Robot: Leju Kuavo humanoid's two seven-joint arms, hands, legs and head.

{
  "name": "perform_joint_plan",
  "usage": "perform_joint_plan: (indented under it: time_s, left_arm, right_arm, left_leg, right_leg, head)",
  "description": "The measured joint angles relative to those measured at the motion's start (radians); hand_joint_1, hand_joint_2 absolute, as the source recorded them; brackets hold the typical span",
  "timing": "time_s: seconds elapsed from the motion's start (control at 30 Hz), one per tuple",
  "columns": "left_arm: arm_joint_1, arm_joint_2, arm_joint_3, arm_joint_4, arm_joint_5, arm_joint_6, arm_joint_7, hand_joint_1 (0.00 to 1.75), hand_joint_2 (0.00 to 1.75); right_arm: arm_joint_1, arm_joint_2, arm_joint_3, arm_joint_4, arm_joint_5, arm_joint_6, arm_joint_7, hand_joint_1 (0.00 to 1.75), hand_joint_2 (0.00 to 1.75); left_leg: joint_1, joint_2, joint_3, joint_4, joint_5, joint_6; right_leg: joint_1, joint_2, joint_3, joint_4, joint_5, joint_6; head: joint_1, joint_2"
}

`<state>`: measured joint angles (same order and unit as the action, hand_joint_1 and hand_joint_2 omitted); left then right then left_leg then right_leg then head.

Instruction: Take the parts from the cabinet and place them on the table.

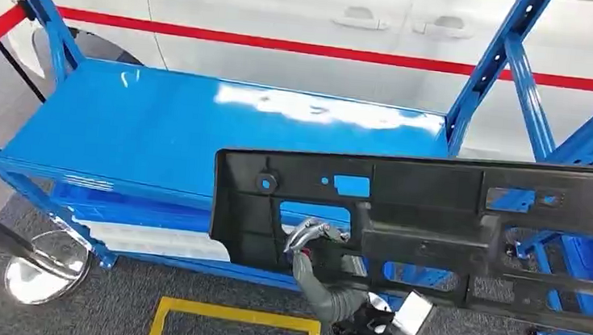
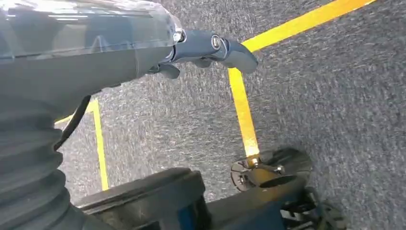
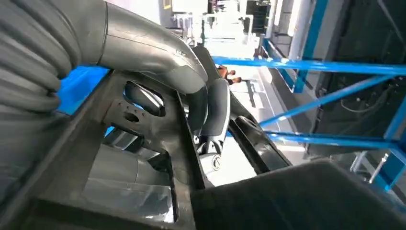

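Observation:
A long black plastic part (image 1: pixel 434 228) with several cut-outs hangs across the right half of the head view, in front of the blue cabinet shelf (image 1: pixel 159 123). My right hand (image 1: pixel 315 246) grips it from below, fingers hooked through an opening near its left end. In the right wrist view the right hand (image 3: pixel 201 96) wraps a rib of the black part (image 3: pixel 143 129). My left hand (image 2: pixel 201 48) hangs over the grey carpet, fingers loosely apart and holding nothing.
The blue shelf top is bare and glossy, with blue uprights (image 1: pixel 489 63) at its right end. A white car (image 1: pixel 290 13) stands behind it. A chrome stanchion base (image 1: pixel 46 267) sits at the lower left. Yellow floor tape (image 1: pixel 232 316) marks the carpet near me.

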<state>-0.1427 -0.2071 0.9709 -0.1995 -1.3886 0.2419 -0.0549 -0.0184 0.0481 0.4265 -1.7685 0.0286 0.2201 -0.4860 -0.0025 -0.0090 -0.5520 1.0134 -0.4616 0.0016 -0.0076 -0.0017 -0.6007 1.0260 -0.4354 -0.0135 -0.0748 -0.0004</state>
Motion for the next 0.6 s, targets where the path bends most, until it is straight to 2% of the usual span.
perform_joint_plan:
  time_s: [0.03,0.07,0.1,0.17,0.2,0.23,0.27,0.3,0.33,0.37,0.4,0.43,0.53,0.57,0.6]
  left_arm:
    - [0.001,0.000,0.000,0.000,0.003,0.000,0.000,0.00,1.75]
    - [0.000,-0.001,0.000,0.000,0.003,-0.002,-0.001,0.00,1.75]
    - [-0.001,-0.002,0.000,0.000,0.003,-0.004,-0.002,0.00,1.75]
    - [-0.001,-0.002,0.000,0.000,0.003,-0.006,-0.003,0.00,1.75]
    - [0.000,-0.002,0.000,0.000,0.003,-0.007,-0.003,0.00,1.75]
    - [0.001,-0.002,0.001,0.000,0.003,-0.008,-0.004,0.00,1.75]
    - [0.002,-0.002,0.001,0.000,0.002,-0.010,-0.004,0.00,1.75]
    - [0.002,-0.002,0.001,0.000,0.001,-0.011,-0.005,0.00,1.75]
    - [0.002,-0.002,0.001,0.000,0.000,-0.013,-0.005,0.00,1.75]
    - [0.001,-0.002,0.001,0.000,-0.002,-0.014,-0.005,0.00,1.75]
    - [0.001,-0.001,0.001,0.000,-0.002,-0.014,-0.005,0.00,1.75]
    - [0.002,-0.002,0.001,0.000,-0.002,-0.015,-0.005,0.00,1.75]
    - [0.001,-0.002,0.001,0.000,-0.002,-0.017,-0.006,0.00,1.75]
    - [0.003,-0.002,0.001,0.000,0.000,-0.017,-0.006,0.00,1.75]
    - [0.002,-0.002,0.001,0.000,0.002,-0.017,-0.007,0.00,1.75]
  right_arm:
    - [-0.001,0.000,-0.001,0.000,-0.007,0.000,0.002,1.75,1.75]
    - [-0.002,-0.002,-0.002,0.000,-0.017,0.000,0.003,1.75,1.75]
    - [-0.003,-0.003,-0.004,0.000,-0.025,0.000,0.005,1.75,1.75]
    - [-0.004,-0.007,-0.007,0.000,-0.032,0.002,0.010,1.75,1.75]
    - [-0.003,-0.009,-0.009,0.000,-0.034,0.002,0.013,1.75,1.75]
    - [-0.002,-0.011,-0.011,0.000,-0.034,0.001,0.016,1.75,1.75]
    - [0.001,-0.011,-0.011,0.000,-0.034,0.000,0.018,1.75,1.75]
    - [0.002,-0.011,-0.011,0.000,-0.032,0.000,0.021,1.75,1.75]
    - [0.002,-0.012,-0.011,0.000,-0.031,0.000,0.021,1.75,1.75]
    - [0.002,-0.012,-0.011,-0.001,-0.030,0.000,0.021,1.75,1.75]
    - [0.000,-0.012,-0.011,-0.003,-0.029,0.000,0.022,1.75,1.75]
    - [0.003,-0.012,-0.011,-0.004,-0.027,0.000,0.023,1.75,1.75]
    - [0.001,-0.012,-0.012,-0.010,-0.017,0.000,0.024,1.75,1.75]
    - [0.000,-0.012,-0.012,-0.010,-0.014,0.000,0.025,1.75,1.75]
    - [-0.001,-0.012,-0.012,-0.010,-0.012,0.000,0.025,1.75,1.75]
  left_leg:
    - [0.001,0.000,-0.001,-0.009,0.008,0.009]
    - [0.011,0.004,-0.001,-0.019,0.021,0.017]
    - [0.008,0.005,-0.008,-0.022,0.028,0.025]
    - [0.005,0.011,-0.026,-0.021,0.039,0.032]
    - [0.002,0.015,-0.036,-0.020,0.045,0.033]
    - [0.001,0.020,-0.046,-0.018,0.052,0.032]
    - [0.001,0.025,-0.056,-0.016,0.057,0.031]
    - [0.001,0.033,-0.066,-0.013,0.062,0.028]
    - [0.002,0.039,-0.075,-0.009,0.066,0.025]
    - [0.002,0.044,-0.083,-0.001,0.069,0.021]
    - [-0.004,0.048,-0.089,0.008,0.072,0.016]
    - [-0.003,0.052,-0.089,0.008,0.076,0.010]
    - [0.000,0.070,-0.090,0.007,0.093,-0.008]
    - [0.002,0.066,-0.098,0.014,0.086,-0.016]
    - [0.005,0.046,-0.113,0.040,0.040,-0.021]
  right_leg:
    - [0.001,0.001,0.000,-0.002,0.005,0.007]
    - [0.000,0.001,-0.004,0.007,-0.010,0.012]
    - [-0.001,0.002,-0.020,0.041,-0.054,0.014]
    - [-0.004,0.002,-0.072,0.184,-0.152,0.019]
    - [-0.005,0.002,-0.098,0.262,-0.188,0.022]
    - [-0.007,0.002,-0.107,0.305,-0.198,0.024]
    - [-0.007,0.001,-0.091,0.296,-0.182,0.026]
    - [-0.009,0.000,-0.052,0.243,-0.149,0.027]
    - [-0.011,-0.005,0.002,0.162,-0.114,0.028]
    - [-0.013,-0.026,0.069,0.066,-0.089,0.030]
    - [-0.012,-0.063,0.107,-0.006,-0.117,0.032]
    - [-0.002,-0.053,0.100,0.010,-0.095,0.018]
    - [0.000,-0.031,0.084,0.002,-0.084,-0.002]
    - [-0.005,-0.029,0.074,-0.003,-0.070,-0.014]
    - [-0.004,-0.024,0.061,-0.003,-0.058,-0.020]
  head:
    - [0.000,0.000]
    - [0.000,0.000]
    - [0.000,0.000]
    - [0.000,0.000]
    - [0.000,0.000]
    - [0.000,0.000]
    - [0.000,0.000]
    - [0.000,0.000]
    - [0.000,0.000]
    - [0.000,0.000]
    - [0.000,0.000]
    - [-0.001,0.000]
    - [0.000,0.000]
    - [0.001,0.000]
    - [0.000,0.000]
